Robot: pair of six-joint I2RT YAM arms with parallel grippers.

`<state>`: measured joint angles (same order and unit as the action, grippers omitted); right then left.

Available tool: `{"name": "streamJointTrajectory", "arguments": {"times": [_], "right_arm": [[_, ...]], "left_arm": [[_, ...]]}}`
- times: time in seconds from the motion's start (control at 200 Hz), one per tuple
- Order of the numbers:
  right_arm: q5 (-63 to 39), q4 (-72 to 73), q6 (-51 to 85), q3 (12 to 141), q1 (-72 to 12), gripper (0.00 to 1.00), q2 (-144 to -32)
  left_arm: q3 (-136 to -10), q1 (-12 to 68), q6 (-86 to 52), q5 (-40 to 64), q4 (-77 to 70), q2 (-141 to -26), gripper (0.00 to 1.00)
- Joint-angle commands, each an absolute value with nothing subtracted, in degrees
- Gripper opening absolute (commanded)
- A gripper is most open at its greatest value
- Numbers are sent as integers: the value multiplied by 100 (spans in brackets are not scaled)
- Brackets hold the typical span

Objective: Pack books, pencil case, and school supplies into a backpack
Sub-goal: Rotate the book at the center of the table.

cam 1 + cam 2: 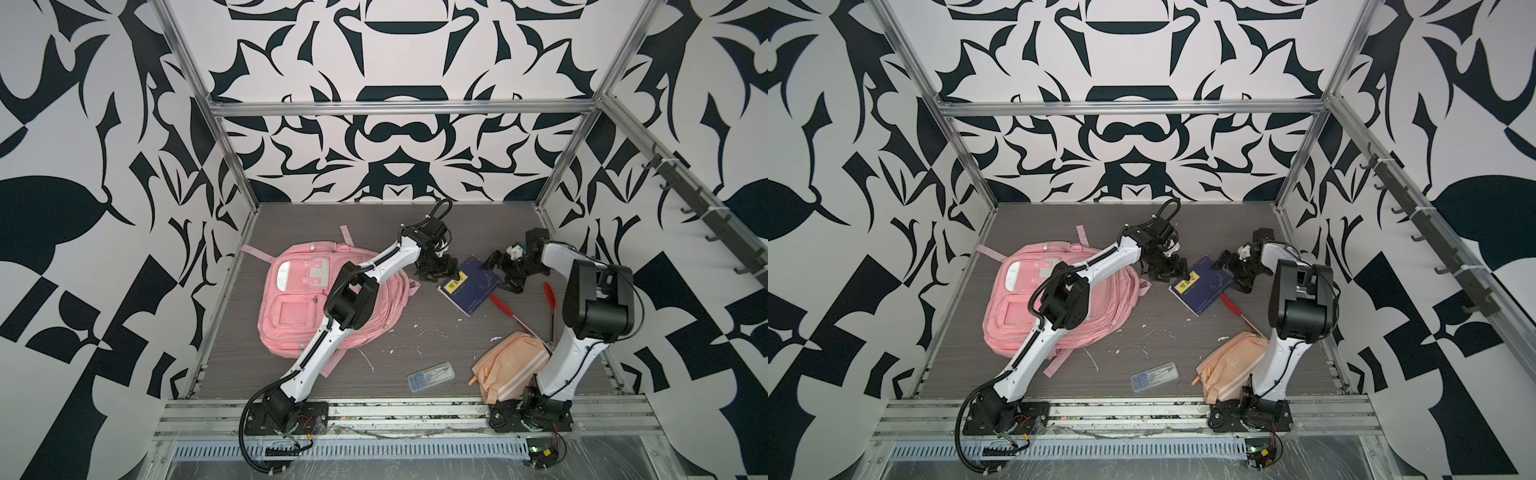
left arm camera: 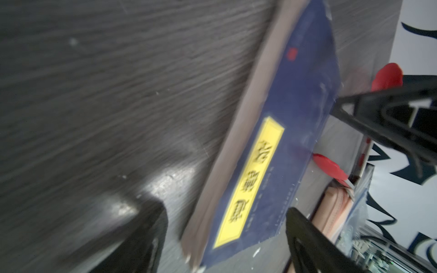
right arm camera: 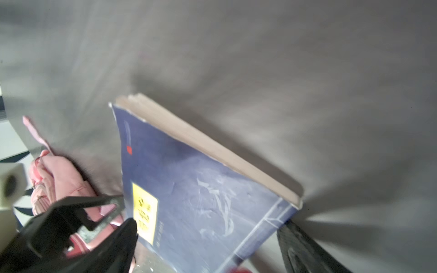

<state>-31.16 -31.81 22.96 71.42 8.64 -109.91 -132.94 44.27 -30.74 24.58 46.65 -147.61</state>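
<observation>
With left end effector [image 1: 442,271] and right end effector [image 1: 500,276] both wide, empty, flanking yellow-labelled navy book [image 1: 469,293] between them: pinch opposite edges squarely, lift level, carry to pink backpack [image 1: 299,309] behind left end effector.

Walls [image 1: 395,62]: white panels with a bold black abstract pattern, standing at 9, 12 and 3 o'clock. Frame [image 1: 399,109]: aluminium bars along the wall edges and corners. Hook rail [image 1: 698,208]: dark, fixed to the 3 o'clock wall. Tabletop [image 1: 415,232]: grey wood-grain, with white flecks [image 1: 368,361] toward 6 o'clock. Duct [image 1: 374,451]: pale, slotted, along the 6 o'clock edge. Light: even.
</observation>
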Motion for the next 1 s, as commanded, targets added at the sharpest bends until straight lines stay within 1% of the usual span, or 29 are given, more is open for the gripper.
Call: {"name": "streamJointTrajectory", "arguments": {"times": [0.0, 0.05, 0.115, 0.24, 0.36, 0.425, 0.5, 0.64, 0.75, 0.85, 0.995], "right_arm": [[-3143, -2963, 2554, 7461, 237, 95, -11527], [-3138, -2862, 2702, 7687, -22, 95, -11731], [-3153, -2716, 2890, 7966, -329, 95, -12003], [-3224, -2661, 3045, 8637, -928, 94, -12571], [-3339, -2788, 3083, 9355, -1432, 93, -13065], [-3438, -2895, 3089, 9646, -1558, 91, -13198], [-3356, -3027, 2978, 9805, -1520, 91, -13087], [-2706, -4500, 1941, 10496, -1103, 86, -12890], [-2079, -5128, 1252, 10660, -792, 85, -12729], [-1863, -5413, 922, 10631, -636, 85, -12804], [-2131, -5338, 879, 10254, -607, 84, -12836]], "left_arm": [[-12733, 4612, -3131, 2655, 4781, -14693, 78], [-12359, 4677, -3083, 2687, 4786, -14450, 75], [-11553, 4724, -3137, 2598, 4395, -13972, 73], [-10030, 4737, -3425, 2589, 3898, -12977, 72], [-9217, 4764, -3450, 2472, 3885, -12285, 73], [-8913, 4757, -3480, 2421, 3932, -12022, 73], [-8696, 4682, -3522, 2405, 3940, -11770, 73], [-8318, 4427, -3728, 2625, 3592, -11504, 73], [-8130, 4153, -4169, 2988, 2928, -11498, 73], [-8544, 4093, -4288, 3067, 2853, -11798, 72], [-9186, 4104, -4550, 3099, 2835, -12362, 71]]}}
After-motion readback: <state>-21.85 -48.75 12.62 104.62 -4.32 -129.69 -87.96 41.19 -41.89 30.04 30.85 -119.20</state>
